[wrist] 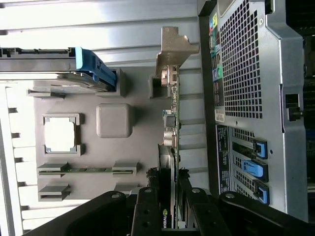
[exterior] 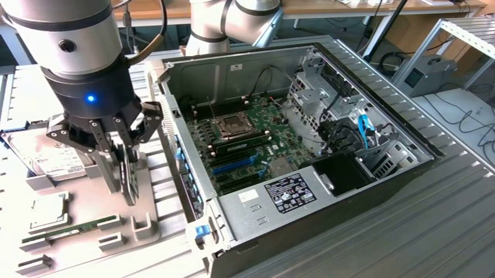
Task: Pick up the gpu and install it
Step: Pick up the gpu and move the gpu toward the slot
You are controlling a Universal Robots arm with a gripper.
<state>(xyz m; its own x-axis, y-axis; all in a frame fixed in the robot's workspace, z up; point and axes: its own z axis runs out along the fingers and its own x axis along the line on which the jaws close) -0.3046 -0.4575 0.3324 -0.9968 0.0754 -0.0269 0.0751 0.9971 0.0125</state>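
- Your open computer case [exterior: 309, 133] lies at the exterior view's right of the grey parts tray [exterior: 89, 197].
- Your gripper [exterior: 122, 153] hangs over that tray, fingers pinching the gpu [exterior: 129, 185].
- The gpu stands on edge, near the case.

Arm [exterior: 66, 35], upper left of exterior view: silver-grey tube, black ring bands. Black wrist cylinder [exterior: 99, 87], blue light [exterior: 90, 98] lit. Claw [exterior: 122, 153]: black linkage fingers [exterior: 94, 136], silver pivot screws [wrist: 116, 195].
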